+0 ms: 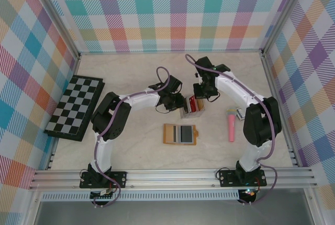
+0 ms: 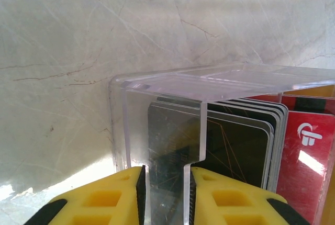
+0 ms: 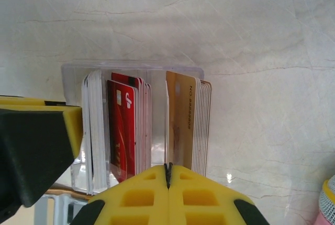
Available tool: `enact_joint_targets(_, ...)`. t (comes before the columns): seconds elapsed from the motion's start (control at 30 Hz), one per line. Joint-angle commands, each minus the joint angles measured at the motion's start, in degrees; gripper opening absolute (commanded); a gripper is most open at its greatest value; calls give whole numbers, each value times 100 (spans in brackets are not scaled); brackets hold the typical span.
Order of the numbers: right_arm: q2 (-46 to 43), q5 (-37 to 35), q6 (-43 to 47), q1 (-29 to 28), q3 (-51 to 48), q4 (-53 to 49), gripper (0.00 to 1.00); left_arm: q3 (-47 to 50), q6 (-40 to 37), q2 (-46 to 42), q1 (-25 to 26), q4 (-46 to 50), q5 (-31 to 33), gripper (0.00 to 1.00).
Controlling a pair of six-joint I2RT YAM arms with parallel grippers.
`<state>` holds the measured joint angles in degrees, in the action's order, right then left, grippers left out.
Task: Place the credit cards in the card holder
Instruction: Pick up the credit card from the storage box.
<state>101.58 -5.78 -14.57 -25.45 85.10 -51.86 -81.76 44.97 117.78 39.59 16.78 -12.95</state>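
Currently, the credit cards (image 3: 123,125) stand on edge in a clear rack (image 2: 157,86) near the middle of the table (image 1: 131,146). A white and red bundle fills one compartment and a tan-faced bundle the other, and black cards show in the left wrist view. The left gripper (image 2: 166,196) is open around a tab of the rack's end wall, with one yellow finger on each side of the plastic. The right gripper (image 3: 168,183) sits at the opposite side with its pads squeezed together. The tan card (image 3: 180,120) at the front of its bundle stands above its neighbours and its edge meets the seam between the pads — whether it is pinched there I cannot tell. The card holder (image 1: 179,134) lies open and flat on the table, just nearer the arm bases than the rack and apart from it, a dark panel facing up. A pink cylinder (image 1: 231,125) lies to its right.
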Motion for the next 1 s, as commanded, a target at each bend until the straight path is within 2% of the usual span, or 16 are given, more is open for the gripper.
enact_joint_targets(0.0,-615,408,-260,67,-201,8,0,169,-56,-356,-45,236,-159,31)
enact_joint_targets(0.27,-1736,1209,-758,137,-1025,496,0,411,-93,-1164,-56,-37,-110,51)
enact_joint_targets(0.37,-2201,1919,-1070,369,-1363,930,0,838,65,-1644,-112,-908,-401,60)
enact_joint_targets(0.47,-2565,2712,-1389,628,-1665,1506,0,1471,652,-1943,-302,-2414,-1143,65)
enact_joint_targets(0.57,-2691,3338,-1660,851,-1810,1917,0,1779,1210,-1905,-445,-3685,-1859,66)
enact_joint_targets(0.7,-2691,3862,-2000,1048,-1964,2413,0,1747,1654,-1610,-445,-4728,-2517,66)
enact_joint_targets(0.83,-2602,4130,-2228,1180,-2050,2703,0,1854,2231,-1411,-445,-5936,-2812,64)
enact_joint_targets(0.97,-2533,4432,-2526,1305,-2231,3155,0,1863,2327,-1387,-444,-6222,-3008,55)
